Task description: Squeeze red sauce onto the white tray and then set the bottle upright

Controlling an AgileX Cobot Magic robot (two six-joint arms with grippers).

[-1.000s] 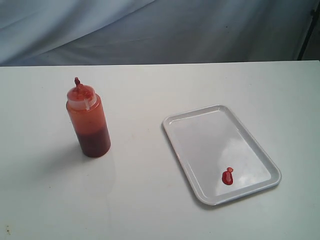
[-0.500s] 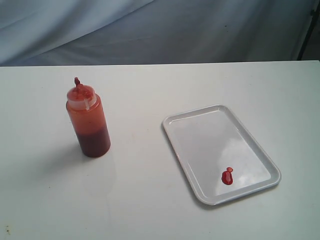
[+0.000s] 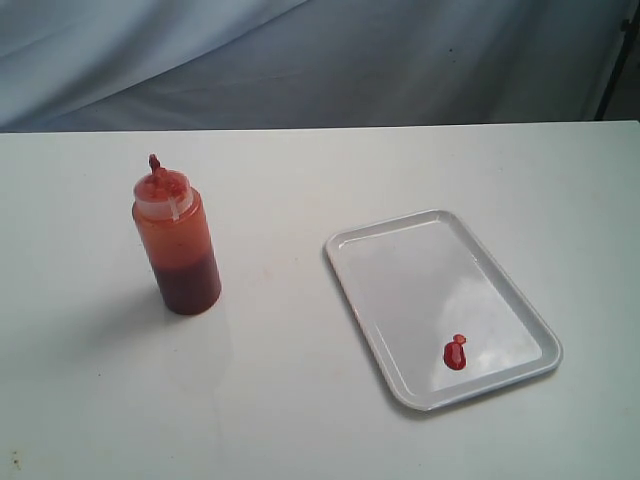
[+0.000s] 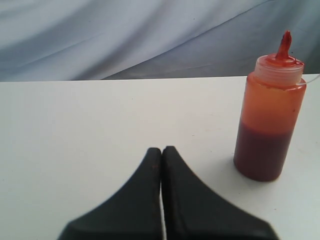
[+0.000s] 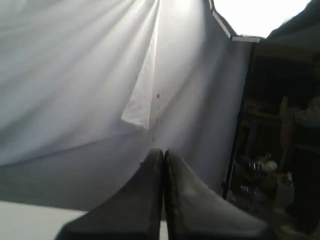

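The bottle (image 3: pixel 178 243) stands upright on the left half of the table, its red nozzle on top and dark red sauce filling its lower part. In the left wrist view the bottle (image 4: pixel 269 112) stands apart from my left gripper (image 4: pixel 161 150), which is shut with nothing in it. The white tray (image 3: pixel 400 262) lies flat on the right, with a small blob of red sauce (image 3: pixel 455 352) near its front corner. My right gripper (image 5: pixel 162 153) is shut and empty, facing the backdrop. Neither gripper shows in the exterior view.
A white table (image 3: pixel 300 420) carries everything, with a grey cloth backdrop (image 3: pixel 300 60) behind its far edge. A dark stand (image 3: pixel 618 60) rises at the far right. Dark shelving with clutter (image 5: pixel 280 150) shows in the right wrist view.
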